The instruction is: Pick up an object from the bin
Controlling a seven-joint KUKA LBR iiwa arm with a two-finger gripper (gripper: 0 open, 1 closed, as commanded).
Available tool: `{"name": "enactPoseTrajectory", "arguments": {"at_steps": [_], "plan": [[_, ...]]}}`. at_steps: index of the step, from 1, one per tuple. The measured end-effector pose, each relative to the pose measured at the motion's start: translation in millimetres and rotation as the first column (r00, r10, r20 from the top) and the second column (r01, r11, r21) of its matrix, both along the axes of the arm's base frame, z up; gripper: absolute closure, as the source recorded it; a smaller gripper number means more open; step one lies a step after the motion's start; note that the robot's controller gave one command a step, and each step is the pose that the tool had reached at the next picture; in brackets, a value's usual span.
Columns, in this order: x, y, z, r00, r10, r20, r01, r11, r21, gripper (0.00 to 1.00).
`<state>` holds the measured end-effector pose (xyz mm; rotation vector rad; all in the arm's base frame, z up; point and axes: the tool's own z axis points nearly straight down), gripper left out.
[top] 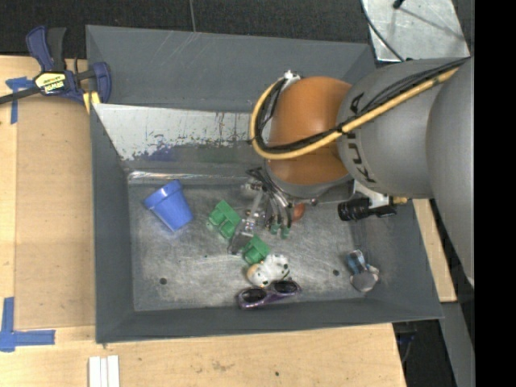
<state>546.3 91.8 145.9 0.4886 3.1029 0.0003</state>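
Grey bin (pixel 113 216), end effector (pixel 260 218) just beside green block (pixel 223 216)

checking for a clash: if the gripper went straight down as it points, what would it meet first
Likely the small green piece under the gripper, or the bin floor beside it; depth is unclear.

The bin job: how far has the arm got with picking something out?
Done: the gripper is down inside the bin, at the green pieces in the middle. In hand: nothing visibly lifted. Left: gripping one thing and raising it out; the blue cup and purple sunglasses lie untouched.
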Motion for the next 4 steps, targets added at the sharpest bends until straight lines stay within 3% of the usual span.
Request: {"name": "enactPoseTrajectory", "arguments": {"at_steps": [1,2,4], "plan": [[6.2,6.1,-70.1,1.0,0.017,0.006,-0.017,1.0,0.0,0.0],[16.0,8.3,-77.8,0.993,-0.111,0.042,0.111,0.994,0.009,1.0],[15.1,8.4,-72.9,0.99,-0.136,0.036,0.135,0.991,0.009,1.0]]}}
